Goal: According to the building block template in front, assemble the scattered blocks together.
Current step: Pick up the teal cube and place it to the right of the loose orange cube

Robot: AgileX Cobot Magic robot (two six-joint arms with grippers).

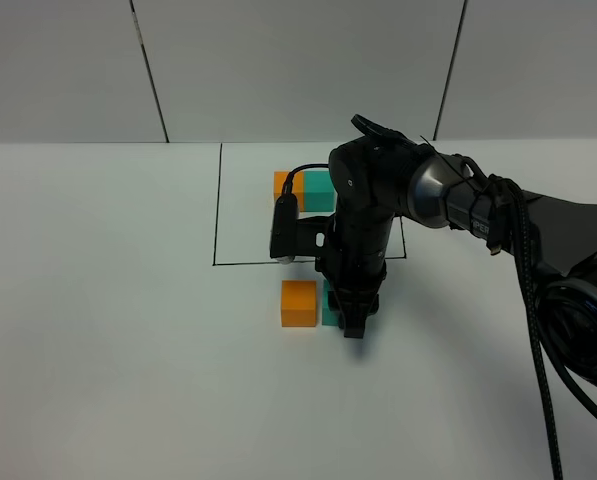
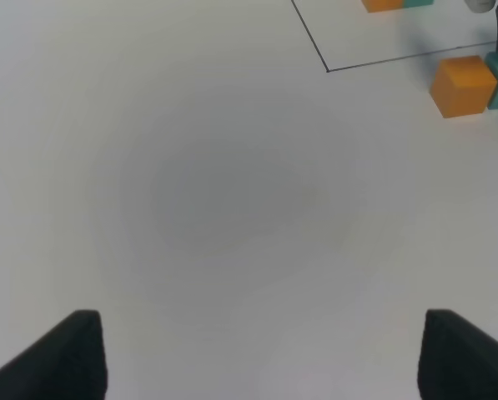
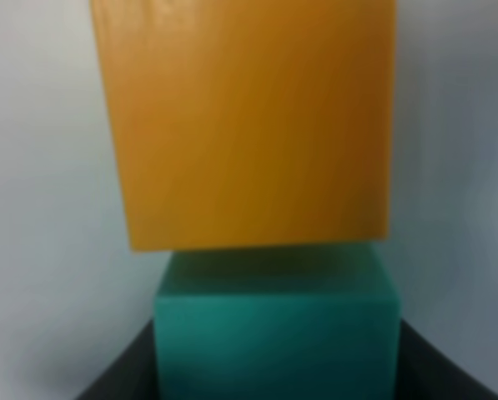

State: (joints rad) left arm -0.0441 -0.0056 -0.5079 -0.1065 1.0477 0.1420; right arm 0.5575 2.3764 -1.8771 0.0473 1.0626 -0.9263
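- The right gripper (image 1: 356, 322) is seen pointed down at the table (image 1: 108, 340), just in front of the near line of the black frame (image 1: 217, 215).
- In the right wrist view the teal cube (image 3: 275, 333) is caught between the dark fingers (image 3: 119, 379), one on each flank. The jaws are pinched onto it.
- From the high camera most of that teal cube is covered by the gripper, and only a sliver on its left side is shown.
- The orange cube (image 1: 299, 303) is found resting on the table directly left of the teal one, faces squared up. Whether the two actually touch cannot be told.
- The loose pair is laid out as a short row. Its long axis runs left to right, parallel to the frame's near line, with the orange end pointing left and the teal end pointing right.
- The building block template (image 1: 298, 187) is set farther back, with its joined pair inside the frame. Orange is left and teal is right, on the same axis as the loose row.
- The loose row is placed outside the frame, almost straight in front of the template pair.
- The left gripper (image 2: 261, 321) is held over bare table, well apart from both cubes. Its jaws are spread wide and nothing is between them.
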